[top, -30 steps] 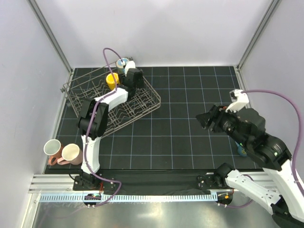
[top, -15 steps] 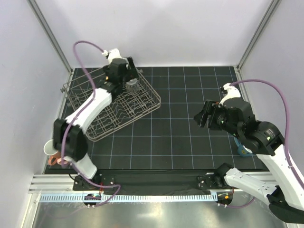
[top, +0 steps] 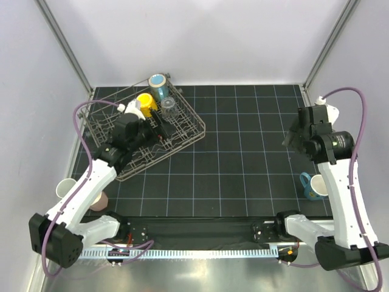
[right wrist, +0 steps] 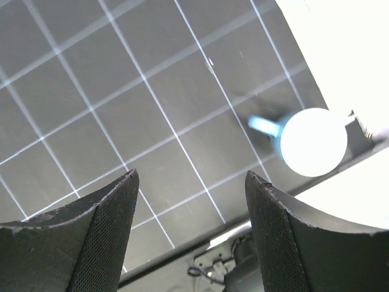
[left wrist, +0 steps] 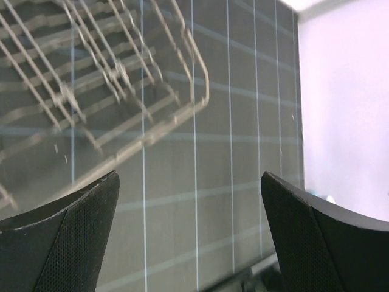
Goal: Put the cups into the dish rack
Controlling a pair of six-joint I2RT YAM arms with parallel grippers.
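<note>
right claw (right wrist: 189, 182): part open, empty | left claw (left wrist: 188, 182): wide open, empty, over dish rack (top: 188, 131) | blue mug (top: 313, 185): upright, well right of rack, nearer the bases | right arm nearer; mug off-centre of jaw gap, handle seemingly toward gap (blurred)

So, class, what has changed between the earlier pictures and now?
The left arm pulled back from the far corner of the dish rack toward its base; its fingers are open and empty. The right arm swung right, toward the blue mug. The dish rack, yellow cup and light blue cup stayed put.
</note>
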